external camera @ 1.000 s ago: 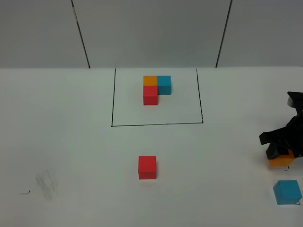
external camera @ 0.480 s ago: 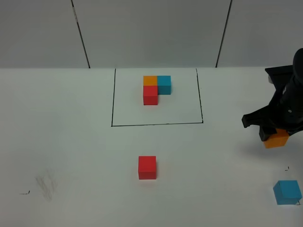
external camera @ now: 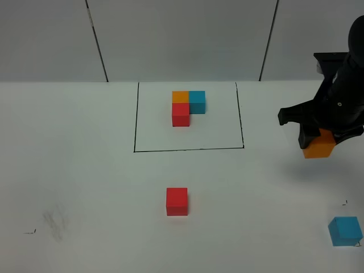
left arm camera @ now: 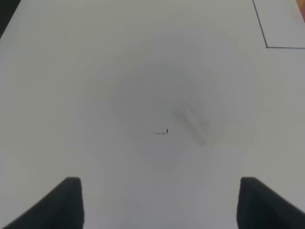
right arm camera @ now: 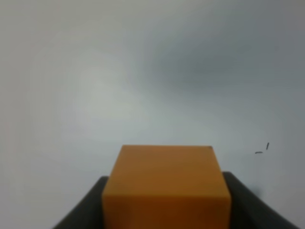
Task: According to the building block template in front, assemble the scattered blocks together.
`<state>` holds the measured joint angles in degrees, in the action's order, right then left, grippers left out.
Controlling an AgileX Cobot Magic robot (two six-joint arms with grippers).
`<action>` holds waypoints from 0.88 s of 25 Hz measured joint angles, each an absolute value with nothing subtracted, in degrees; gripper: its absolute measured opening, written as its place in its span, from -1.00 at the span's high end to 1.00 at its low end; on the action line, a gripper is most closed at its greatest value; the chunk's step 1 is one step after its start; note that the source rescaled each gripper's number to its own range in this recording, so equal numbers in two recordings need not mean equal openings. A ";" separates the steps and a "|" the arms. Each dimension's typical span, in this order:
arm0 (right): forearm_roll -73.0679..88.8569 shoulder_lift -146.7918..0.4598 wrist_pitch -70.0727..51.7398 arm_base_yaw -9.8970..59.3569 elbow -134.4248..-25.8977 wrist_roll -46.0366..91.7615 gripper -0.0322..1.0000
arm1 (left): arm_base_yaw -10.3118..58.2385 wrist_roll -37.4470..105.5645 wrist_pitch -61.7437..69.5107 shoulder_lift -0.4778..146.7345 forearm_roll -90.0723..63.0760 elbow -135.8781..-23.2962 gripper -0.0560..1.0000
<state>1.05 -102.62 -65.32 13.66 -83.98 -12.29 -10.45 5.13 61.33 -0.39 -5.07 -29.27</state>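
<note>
White matte tabletop [external camera: 85,170] is lying under your right tool [external camera: 314,138], which is clamping the orange cube [external camera: 319,148].

You are holding that orange cube clear of the tabletop at the right side, outside the black-lined rectangle [external camera: 135,125], and a soft shadow is lying beneath it. The red cube [external camera: 177,201] is sitting alone in front of the rectangle, and the sky-blue cube [external camera: 345,231] is resting near the front right corner, well apart from both. The building block template [external camera: 187,107] is sitting inside the rectangle toward the back: orange and blue side by side, red in front of the orange. Your left tool [left arm camera: 162,202] is hanging with its fingers wide apart over a grey smudge [left arm camera: 193,121] and a small black mark [left arm camera: 162,132], gripping nothing. Pale grey wall panels [external camera: 182,40], split by dark seams, are standing behind the tabletop.
</note>
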 joint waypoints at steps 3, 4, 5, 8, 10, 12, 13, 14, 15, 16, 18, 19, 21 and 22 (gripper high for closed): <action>1.13 -102.62 -65.07 15.95 -84.90 -13.43 0.91 | -10.45 5.13 61.33 -0.39 -5.07 -29.27 -0.26; 1.18 -102.62 -64.60 16.69 -84.92 -13.69 0.91 | -10.45 5.13 61.33 -0.39 -5.07 -29.27 -0.26; 1.18 -102.62 -64.27 17.52 -84.92 -14.22 0.91 | -10.45 5.13 61.33 -0.39 -5.07 -29.27 -0.26; 1.43 -102.94 -63.55 19.13 -85.05 -15.40 0.91 | -10.45 5.13 61.33 -0.39 -5.07 -29.27 -0.26; 1.43 -103.51 -63.59 19.63 -85.42 -15.83 0.91 | -10.45 5.13 61.33 -0.39 -5.07 -29.27 -0.26; 1.95 -104.24 -63.76 19.79 -86.07 -16.04 0.91 | -10.45 5.13 61.33 -0.39 -5.07 -29.27 -0.26; 2.13 -104.52 -63.81 20.09 -86.22 -16.09 0.91 | -10.45 5.13 61.33 -0.39 -5.07 -29.27 -0.26; 2.39 -104.64 -63.96 20.43 -86.42 -16.10 0.91 | -10.45 5.13 61.33 -0.39 -5.07 -29.27 -0.26; 2.66 -104.83 -64.05 20.92 -86.79 -16.10 0.91 | -10.45 5.13 61.33 -0.39 -5.07 -29.27 -0.26; 2.66 -105.04 -63.96 21.72 -87.21 -16.10 0.91 | -10.45 5.13 61.33 -0.39 -5.07 -29.27 -0.26; 2.66 -105.44 -63.61 23.43 -87.91 -16.10 0.91 | -10.45 5.13 61.33 -0.39 -5.07 -29.27 -0.26; 2.71 -105.72 -63.47 24.47 -88.44 -16.10 0.91 | -10.45 5.13 61.33 -0.39 -5.07 -29.27 -0.26; 2.71 -106.40 -63.28 26.45 -89.43 -16.10 0.92 | -10.45 5.18 61.33 -0.39 -5.07 -29.27 -0.26; 2.71 -106.91 -63.26 27.24 -89.88 -16.10 0.92 | -10.45 5.18 61.33 -0.39 -5.07 -29.27 -0.26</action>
<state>2.71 -106.91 -63.26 27.24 -89.88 -16.10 -10.45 5.18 61.33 -0.39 -5.07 -29.27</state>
